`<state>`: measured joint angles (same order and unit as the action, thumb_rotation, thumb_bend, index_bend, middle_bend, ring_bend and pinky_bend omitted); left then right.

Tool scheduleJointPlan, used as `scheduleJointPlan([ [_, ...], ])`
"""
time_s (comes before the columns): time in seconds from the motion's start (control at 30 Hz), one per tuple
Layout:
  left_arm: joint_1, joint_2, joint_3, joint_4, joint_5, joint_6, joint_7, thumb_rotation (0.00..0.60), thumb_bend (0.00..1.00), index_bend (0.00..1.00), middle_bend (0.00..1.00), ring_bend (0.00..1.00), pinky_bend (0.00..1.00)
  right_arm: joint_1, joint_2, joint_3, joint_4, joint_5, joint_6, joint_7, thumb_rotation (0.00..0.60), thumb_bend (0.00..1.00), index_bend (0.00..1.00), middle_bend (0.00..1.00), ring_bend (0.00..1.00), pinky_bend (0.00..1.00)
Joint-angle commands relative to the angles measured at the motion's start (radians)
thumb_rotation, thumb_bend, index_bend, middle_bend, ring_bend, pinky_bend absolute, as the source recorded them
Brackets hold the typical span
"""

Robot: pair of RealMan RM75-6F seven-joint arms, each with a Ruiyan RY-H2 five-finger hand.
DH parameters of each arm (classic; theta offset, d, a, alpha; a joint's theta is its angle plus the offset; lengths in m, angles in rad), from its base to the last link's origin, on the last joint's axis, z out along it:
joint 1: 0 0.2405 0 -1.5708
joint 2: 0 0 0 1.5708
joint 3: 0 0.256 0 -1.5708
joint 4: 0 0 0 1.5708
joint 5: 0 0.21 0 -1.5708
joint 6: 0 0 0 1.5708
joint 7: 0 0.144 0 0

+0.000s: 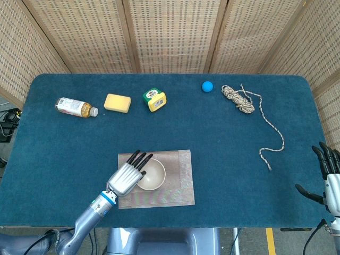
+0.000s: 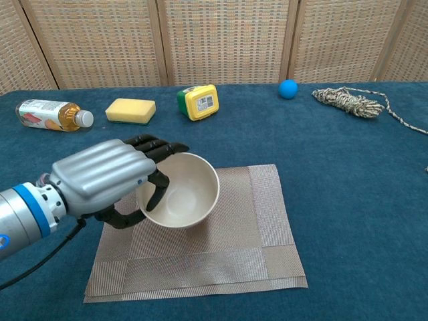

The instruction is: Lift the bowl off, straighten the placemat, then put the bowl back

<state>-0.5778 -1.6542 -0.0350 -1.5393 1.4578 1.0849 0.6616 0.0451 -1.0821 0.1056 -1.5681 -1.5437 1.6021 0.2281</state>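
Cream round bowl [image 2: 179, 191] up off grey woven placemat [image 2: 261, 227]
My left hand [image 2: 110, 177] grips bowl's rim, tilted over mat; right hand [image 1: 329, 178] fingers spread, holding nothing.

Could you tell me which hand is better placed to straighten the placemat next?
Probably the right hand: it is open and holds nothing, though it sits far off at the table's edge. The left hand grips the bowl above the placemat.
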Motion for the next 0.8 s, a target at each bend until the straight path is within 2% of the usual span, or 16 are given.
scheduleJointPlan([
  [0.03,0.033,0.105,-0.021,0.003,0.003,0.064,-0.084,0.600,0.50,0.74,0.00,0.00,0.00,0.000,-0.001,-0.002,-0.001,-0.004,0.001,-0.005,0.600,0.10,0.00,0.00,0.00,0.00],
  [0.3,0.086,0.231,-0.044,0.074,-0.029,0.121,-0.292,0.600,0.49,0.73,0.00,0.00,0.00,0.002,-0.007,-0.009,-0.010,-0.016,-0.002,-0.034,0.600,0.10,0.00,0.00,0.00,0.00],
  [0.5,0.114,0.255,-0.029,0.186,-0.054,0.109,-0.380,0.600,0.49,0.72,0.00,0.00,0.00,0.005,-0.012,-0.015,-0.014,-0.023,-0.009,-0.055,0.600,0.10,0.00,0.00,0.00,0.00],
  [0.8,0.169,0.218,0.014,0.337,-0.058,0.103,-0.510,0.600,0.49,0.71,0.00,0.00,0.00,0.006,-0.015,-0.019,-0.020,-0.027,-0.012,-0.069,0.600,0.10,0.00,0.00,0.00,0.00],
])
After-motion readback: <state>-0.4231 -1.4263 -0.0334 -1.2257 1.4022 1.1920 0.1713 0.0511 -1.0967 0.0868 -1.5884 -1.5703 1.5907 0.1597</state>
